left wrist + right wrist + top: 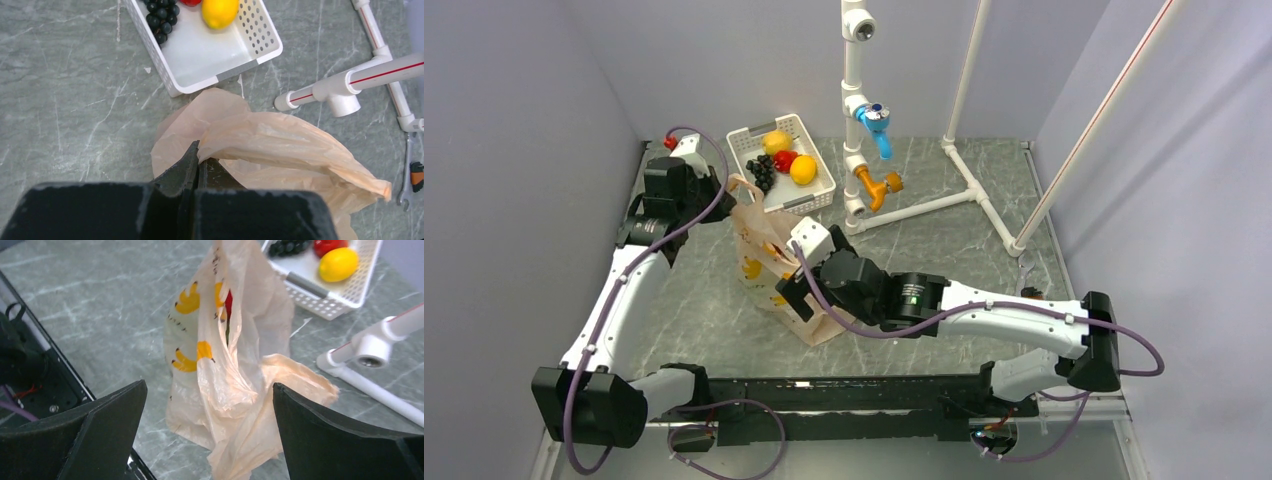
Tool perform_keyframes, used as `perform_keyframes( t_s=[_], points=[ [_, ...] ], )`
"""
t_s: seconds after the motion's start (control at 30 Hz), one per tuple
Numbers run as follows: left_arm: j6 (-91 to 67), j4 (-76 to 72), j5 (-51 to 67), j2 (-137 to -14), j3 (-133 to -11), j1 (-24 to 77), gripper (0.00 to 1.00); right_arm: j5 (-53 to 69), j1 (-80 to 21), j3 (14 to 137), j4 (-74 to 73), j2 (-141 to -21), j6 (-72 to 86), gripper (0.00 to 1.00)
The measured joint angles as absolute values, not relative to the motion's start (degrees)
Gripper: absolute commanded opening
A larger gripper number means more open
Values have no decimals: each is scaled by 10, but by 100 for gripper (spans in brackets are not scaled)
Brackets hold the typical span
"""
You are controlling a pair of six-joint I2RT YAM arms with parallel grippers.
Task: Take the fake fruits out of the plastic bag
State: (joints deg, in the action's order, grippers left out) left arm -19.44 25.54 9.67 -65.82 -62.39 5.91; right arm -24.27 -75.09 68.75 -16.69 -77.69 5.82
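Observation:
The peach-orange plastic bag [769, 262] with yellow print hangs stretched upright over the table's middle. My left gripper [729, 190] is shut on the bag's top edge; in the left wrist view its fingers [192, 160] pinch the film of the bag [280, 145]. My right gripper [796, 297] is open and empty, high beside the bag's upper part. In the right wrist view the gripper [208, 385] has its jaws spread wide on either side of the bag [235, 390] without touching it. A red fruit [228, 302] shows through the bag's upper opening; the other fruits inside are hidden.
A white basket [819, 195] behind the bag holds a black grape bunch [761, 172], a lemon [803, 169], an orange fruit [776, 141] and a red fruit [785, 160]. A white pipe frame [944, 200] stands at the back right. A wrench [407, 180] lies by it.

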Motion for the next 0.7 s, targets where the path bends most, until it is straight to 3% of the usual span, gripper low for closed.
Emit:
perform_keyframes(
  t_s=[0.37,0.7],
  points=[
    [-236,243,137,-669,-636,59,0,-324,-761,739,-255,-744,142,99],
    [-237,235,157,-673,-637,58,0,-366,-748,786,-299,-835,194,85]
  ],
)
